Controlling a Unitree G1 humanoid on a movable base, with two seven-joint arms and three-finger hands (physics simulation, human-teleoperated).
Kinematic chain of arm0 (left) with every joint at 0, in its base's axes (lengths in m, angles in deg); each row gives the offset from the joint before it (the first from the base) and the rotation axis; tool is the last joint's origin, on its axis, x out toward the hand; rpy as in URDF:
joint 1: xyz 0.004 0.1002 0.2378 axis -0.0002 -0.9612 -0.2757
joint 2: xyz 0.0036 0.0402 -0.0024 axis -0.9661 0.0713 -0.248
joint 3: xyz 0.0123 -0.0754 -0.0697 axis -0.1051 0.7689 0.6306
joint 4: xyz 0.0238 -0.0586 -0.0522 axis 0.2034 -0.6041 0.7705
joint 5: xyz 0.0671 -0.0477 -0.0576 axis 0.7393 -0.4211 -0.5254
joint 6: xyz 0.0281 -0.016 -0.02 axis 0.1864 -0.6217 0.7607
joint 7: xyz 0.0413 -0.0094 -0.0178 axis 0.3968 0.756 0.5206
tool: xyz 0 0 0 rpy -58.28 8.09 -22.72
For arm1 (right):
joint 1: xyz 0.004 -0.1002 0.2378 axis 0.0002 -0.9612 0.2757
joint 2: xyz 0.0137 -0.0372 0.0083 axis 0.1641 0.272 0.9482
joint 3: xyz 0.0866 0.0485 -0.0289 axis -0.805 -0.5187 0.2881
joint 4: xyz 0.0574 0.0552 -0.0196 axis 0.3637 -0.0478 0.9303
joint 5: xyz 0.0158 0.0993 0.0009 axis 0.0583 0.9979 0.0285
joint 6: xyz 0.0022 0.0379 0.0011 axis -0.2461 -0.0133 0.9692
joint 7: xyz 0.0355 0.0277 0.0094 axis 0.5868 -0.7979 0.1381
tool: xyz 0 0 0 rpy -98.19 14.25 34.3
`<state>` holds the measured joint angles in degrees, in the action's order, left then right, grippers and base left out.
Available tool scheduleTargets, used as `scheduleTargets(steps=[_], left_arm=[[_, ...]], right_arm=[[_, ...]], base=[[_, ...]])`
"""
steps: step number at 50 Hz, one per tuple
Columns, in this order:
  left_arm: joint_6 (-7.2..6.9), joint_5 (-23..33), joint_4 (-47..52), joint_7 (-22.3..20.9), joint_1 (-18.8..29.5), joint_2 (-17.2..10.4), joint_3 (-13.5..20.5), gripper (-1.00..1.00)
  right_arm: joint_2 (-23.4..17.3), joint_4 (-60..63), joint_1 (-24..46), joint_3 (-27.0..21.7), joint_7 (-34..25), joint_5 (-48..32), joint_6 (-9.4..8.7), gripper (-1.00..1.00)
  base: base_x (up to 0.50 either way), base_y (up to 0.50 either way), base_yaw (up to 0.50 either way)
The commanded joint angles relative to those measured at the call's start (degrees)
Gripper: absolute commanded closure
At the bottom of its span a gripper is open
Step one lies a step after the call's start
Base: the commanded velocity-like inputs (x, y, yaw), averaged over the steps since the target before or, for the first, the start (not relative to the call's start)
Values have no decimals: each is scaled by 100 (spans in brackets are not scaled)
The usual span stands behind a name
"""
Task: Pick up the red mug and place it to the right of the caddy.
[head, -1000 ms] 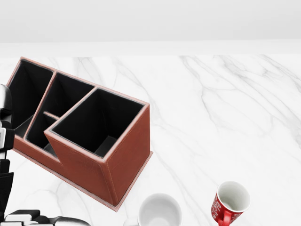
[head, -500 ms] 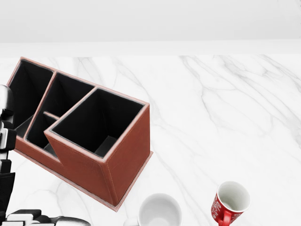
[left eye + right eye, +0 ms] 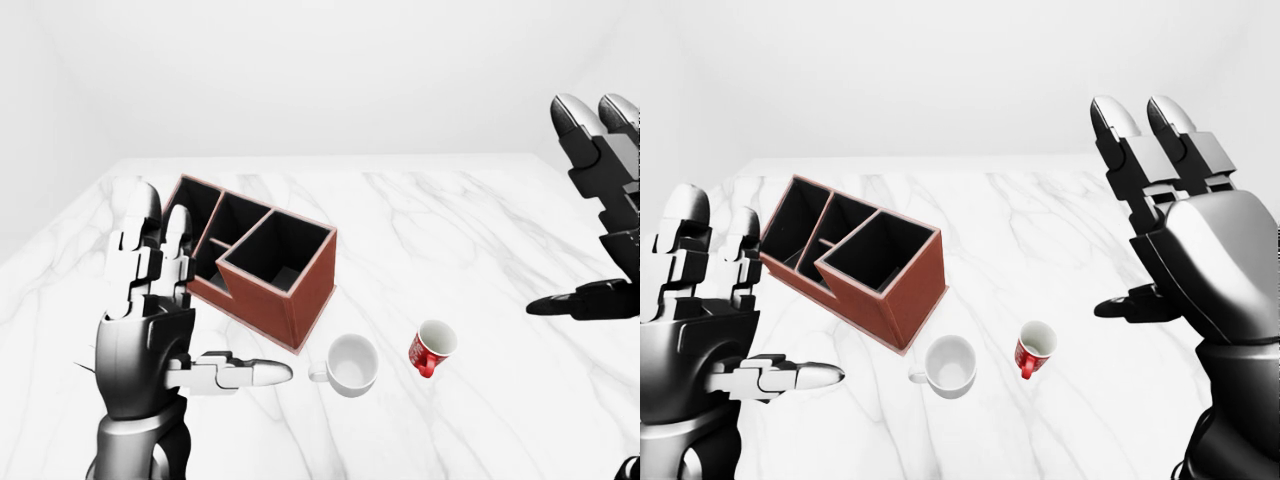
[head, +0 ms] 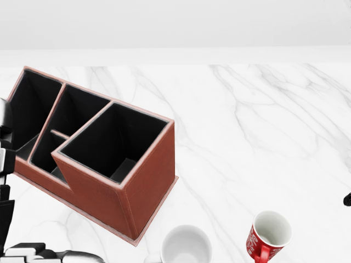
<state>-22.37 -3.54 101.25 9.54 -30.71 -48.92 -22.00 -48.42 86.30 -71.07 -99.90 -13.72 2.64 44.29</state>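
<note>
Head view chops off the white mug (image 4: 186, 245) at the bottom edge, and the red mug (image 4: 268, 236) loses its base there too. The right hand (image 3: 598, 215) runs off the left-eye view's right edge.

A bare simulated test scene, not a real room. Blank white walls (image 3: 330, 70) surround a white marble tabletop (image 3: 450, 220). It carries only a caddy (image 3: 262, 258) and two mugs (image 3: 432, 347).

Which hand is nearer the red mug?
Right. The right hand hangs open above and right of the red mug; the left hand, also open, is left of the white mug.
</note>
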Motion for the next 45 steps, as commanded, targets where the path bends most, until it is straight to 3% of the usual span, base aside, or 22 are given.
scheduleTargets(steps=[1,7,27,45], left_arm=[[0,-8,27,-19,17,18,38,-100],[0,20,-3,-6,9,11,-3,-100],[0,40,20,-3,1,18,-24,-100],[0,27,-37,9,-3,1,-34,-100]], right_arm=[[332,-47,-186,30,0,-284,0,-100],[731,13,-590,-61,0,-256,0,-100],[1446,-509,-1169,141,0,-375,0,-100],[1718,-1578,-1329,596,0,-612,0,-100]], base=[[0,0,0],[0,0,0],[0,0,0],[0,0,0]])
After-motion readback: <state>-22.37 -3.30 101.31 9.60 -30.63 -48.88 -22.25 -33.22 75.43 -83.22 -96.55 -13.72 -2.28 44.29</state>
